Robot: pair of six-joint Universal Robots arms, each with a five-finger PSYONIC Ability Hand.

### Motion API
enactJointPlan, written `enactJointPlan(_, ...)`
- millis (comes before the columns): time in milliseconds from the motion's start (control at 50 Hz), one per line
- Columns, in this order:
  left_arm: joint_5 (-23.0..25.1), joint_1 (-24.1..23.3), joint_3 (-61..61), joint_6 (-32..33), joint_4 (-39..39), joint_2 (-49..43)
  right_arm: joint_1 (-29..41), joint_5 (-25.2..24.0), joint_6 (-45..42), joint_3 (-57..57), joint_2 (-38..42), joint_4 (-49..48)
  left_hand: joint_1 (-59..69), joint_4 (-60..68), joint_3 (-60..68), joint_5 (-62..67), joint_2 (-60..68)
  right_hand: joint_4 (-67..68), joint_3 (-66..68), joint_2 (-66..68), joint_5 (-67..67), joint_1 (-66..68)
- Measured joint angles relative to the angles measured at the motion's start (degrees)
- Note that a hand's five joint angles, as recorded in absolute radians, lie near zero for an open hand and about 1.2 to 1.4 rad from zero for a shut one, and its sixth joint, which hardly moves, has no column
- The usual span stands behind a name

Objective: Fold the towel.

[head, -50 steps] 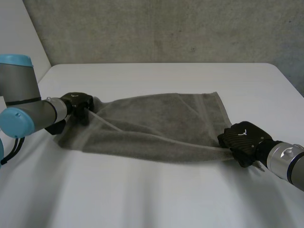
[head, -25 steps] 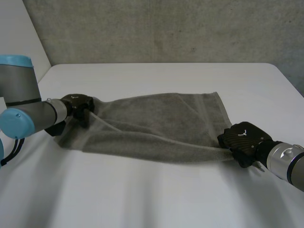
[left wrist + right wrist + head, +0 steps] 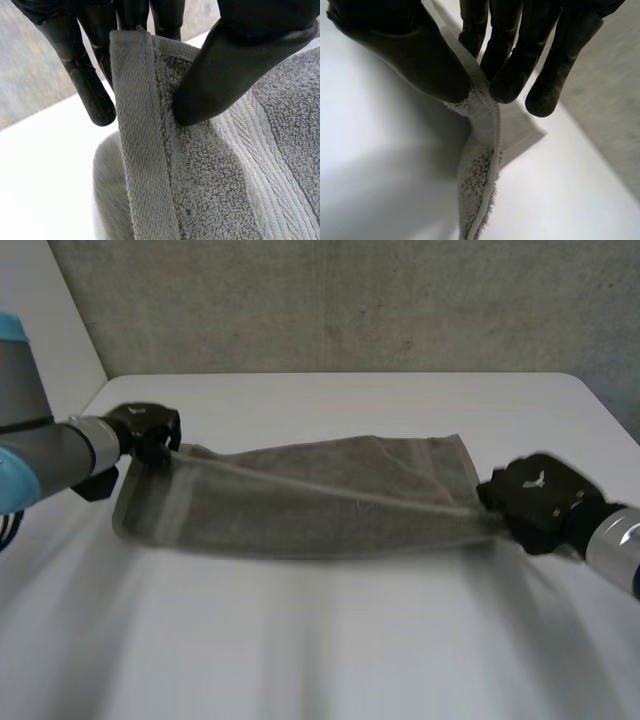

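Observation:
A grey towel (image 3: pixel 300 500) hangs stretched between my two hands above the white table (image 3: pixel 330 640), its lower part still resting on it. My left hand (image 3: pixel 145 430) pinches the towel's left near corner; in the left wrist view the thumb (image 3: pixel 225 65) presses the hemmed edge (image 3: pixel 140 130) against the fingers (image 3: pixel 85 75). My right hand (image 3: pixel 535 500) holds the right near corner; in the right wrist view the thumb (image 3: pixel 415 55) and fingers (image 3: pixel 515 65) clamp the towel's border (image 3: pixel 485 125), which hangs down below them.
A grey wall (image 3: pixel 350 300) runs behind the table's far edge. Bare white tabletop lies in front of the towel and beyond it.
Both hands have risen and moved outward, pulling the towel's near edge taut and up off the table. The left hand closed firmly on its corner.

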Motion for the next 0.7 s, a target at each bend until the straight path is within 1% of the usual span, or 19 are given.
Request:
enactJointPlan(60,0.07,-0.08,-0.64,-0.25,0.02,2.92,-0.68,0.10,0.66,-2.17,-2.92,1.12,0.00,0.00,0.10,0.00,0.06,0.00,0.00,0.00,0.00,0.00)
enactJointPlan(140,0.15,-0.29,-1.60,-2.12,-0.02,9.77,-2.94,-0.05,3.53,-10.42,-8.14,6.38,0.00,0.00,0.11,0.00,0.17,0.00,0.03,0.00,0.00,0.00)
enactJointPlan(220,0.19,-0.13,-1.67,-5.71,-0.12,16.66,-4.98,-0.43,7.34,-21.48,-11.00,13.16,0.00,0.01,0.19,0.00,0.28,0.26,0.05,0.00,0.00,0.00)
enactJointPlan(280,0.25,0.04,-1.42,-8.05,-0.15,20.58,-5.64,-0.53,9.47,-29.13,-11.59,17.15,0.00,0.01,0.32,0.00,0.36,0.38,0.08,0.00,0.00,0.00)
enactJointPlan(340,0.42,0.48,-1.05,-11.30,-0.07,26.06,-6.03,-0.65,11.58,-39.25,-11.45,22.14,0.00,0.01,0.44,0.00,0.52,0.38,0.09,0.00,0.00,0.00)
enactJointPlan(400,0.53,1.19,-0.99,-13.98,0.06,29.75,-6.15,-0.84,12.39,-45.94,-10.12,25.69,0.00,0.01,0.44,0.00,0.54,0.38,0.09,0.34,0.00,0.05)
enactJointPlan(460,0.59,2.06,-1.24,-16.33,0.28,31.90,-6.06,-1.03,12.48,-49.82,-7.64,28.14,0.00,0.01,0.44,0.03,0.55,0.38,0.09,0.34,0.00,0.11)
enactJointPlan(540,0.65,2.98,-2.18,-18.35,0.69,32.56,-5.68,-1.16,12.08,-51.15,-3.57,29.49,0.00,0.01,0.44,0.33,0.55,0.38,0.10,0.34,0.00,0.11)
enactJointPlan(620,0.72,3.39,-4.21,-18.96,1.56,30.36,-5.26,-1.14,11.72,-50.30,1.00,29.40,0.00,0.01,0.45,0.33,0.56,0.38,0.10,0.34,0.00,0.11)
enactJointPlan(700,0.74,3.14,-6.36,-18.98,3.37,25.33,-3.78,-0.46,10.70,-50.04,8.08,28.92,0.00,0.02,0.47,0.33,0.56,0.38,0.10,0.42,0.00,0.11)
